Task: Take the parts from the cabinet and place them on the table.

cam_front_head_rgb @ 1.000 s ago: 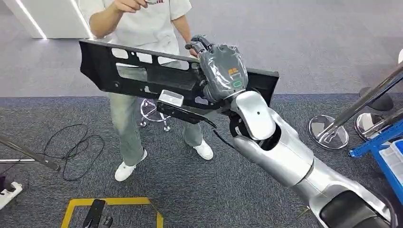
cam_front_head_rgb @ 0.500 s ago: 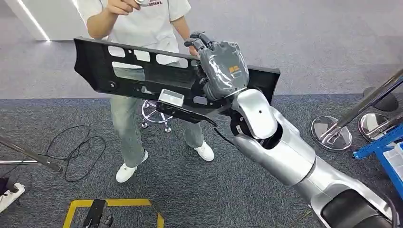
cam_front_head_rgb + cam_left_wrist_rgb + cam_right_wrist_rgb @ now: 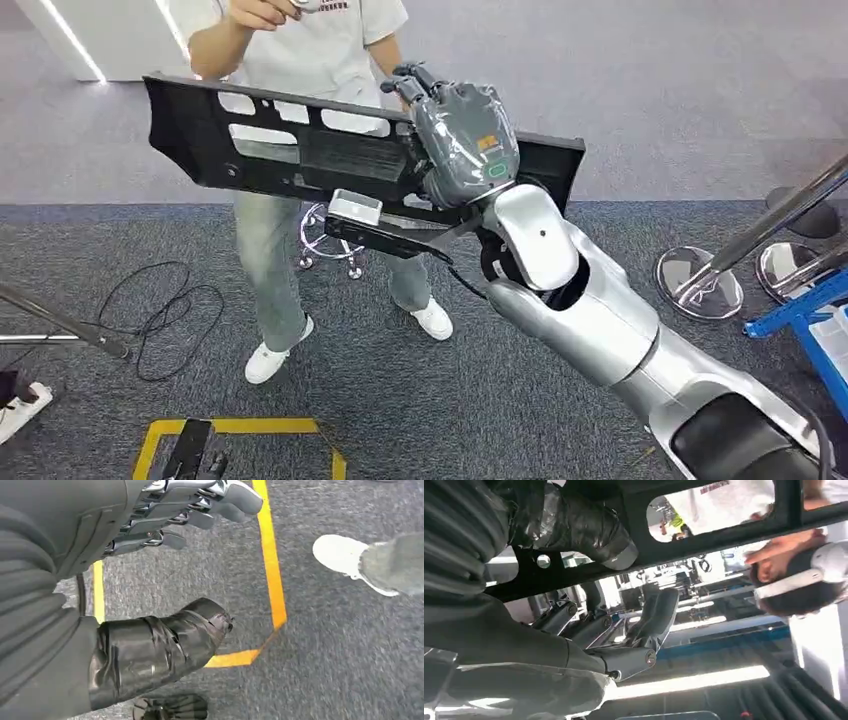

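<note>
A long black plastic panel (image 3: 300, 150) with several cut-out windows hangs in the air, held level by my right hand (image 3: 462, 140), which grips it near its right end. In the right wrist view the taped thumb (image 3: 589, 530) presses one side of the panel's black bar (image 3: 724, 525) and the dark fingers (image 3: 634, 630) curl behind it. My left hand (image 3: 165, 570) hangs low over the grey carpet, holding nothing, its fingers apart.
A person in a white shirt (image 3: 300, 50) stands right behind the panel, one hand by its top edge. Yellow floor tape (image 3: 240, 430), a black cable (image 3: 160, 310), chrome stanchion bases (image 3: 700, 285) and a blue rack (image 3: 800, 310) lie around on the carpet.
My right arm has lifted the panel a little and carried it slightly left, closer to the person. The person stays in place.
</note>
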`<state>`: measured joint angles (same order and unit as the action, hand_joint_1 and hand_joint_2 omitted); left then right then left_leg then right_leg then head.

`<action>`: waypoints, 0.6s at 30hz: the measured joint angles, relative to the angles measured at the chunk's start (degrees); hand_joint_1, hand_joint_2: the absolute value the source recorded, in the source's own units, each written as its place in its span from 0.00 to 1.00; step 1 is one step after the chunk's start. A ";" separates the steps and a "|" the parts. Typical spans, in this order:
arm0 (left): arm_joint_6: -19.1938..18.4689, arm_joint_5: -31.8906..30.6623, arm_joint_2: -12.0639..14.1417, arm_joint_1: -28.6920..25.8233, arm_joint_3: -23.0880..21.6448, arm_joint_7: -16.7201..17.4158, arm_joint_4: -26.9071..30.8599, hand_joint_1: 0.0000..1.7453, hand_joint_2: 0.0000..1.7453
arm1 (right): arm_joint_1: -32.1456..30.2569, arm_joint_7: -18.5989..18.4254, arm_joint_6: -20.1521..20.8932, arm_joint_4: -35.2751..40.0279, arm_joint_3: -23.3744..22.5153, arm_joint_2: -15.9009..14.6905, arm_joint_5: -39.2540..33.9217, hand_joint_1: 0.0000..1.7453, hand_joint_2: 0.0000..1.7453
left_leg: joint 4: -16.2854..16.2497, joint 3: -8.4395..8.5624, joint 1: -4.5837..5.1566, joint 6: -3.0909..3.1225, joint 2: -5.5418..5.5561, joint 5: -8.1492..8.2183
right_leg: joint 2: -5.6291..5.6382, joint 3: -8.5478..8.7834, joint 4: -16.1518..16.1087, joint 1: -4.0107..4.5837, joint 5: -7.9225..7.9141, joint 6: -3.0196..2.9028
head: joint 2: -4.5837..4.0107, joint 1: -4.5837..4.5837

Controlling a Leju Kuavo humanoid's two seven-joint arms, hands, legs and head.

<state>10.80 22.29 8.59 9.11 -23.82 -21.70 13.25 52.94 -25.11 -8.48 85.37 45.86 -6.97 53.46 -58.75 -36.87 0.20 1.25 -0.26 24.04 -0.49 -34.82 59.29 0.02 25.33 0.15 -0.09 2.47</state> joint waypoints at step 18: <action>0.68 -0.55 -0.17 -0.07 0.00 0.09 0.00 0.00 1.00 | -0.18 -0.11 -0.11 0.00 -0.07 -0.33 0.92 1.00 1.00 | -5.92 -2.00 -0.66 -1.66 1.22 4.01 | 0.90 -0.96 0.54 -0.63 -0.80 -1.17 | 0.00 0.37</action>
<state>11.48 21.75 8.42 9.04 -23.82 -21.62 13.25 52.75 -25.22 -8.59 85.37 45.79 -7.30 54.38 -64.66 -38.87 -0.46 -0.41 0.96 28.04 0.41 -35.77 59.83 -0.62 24.52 -1.03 -0.09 2.84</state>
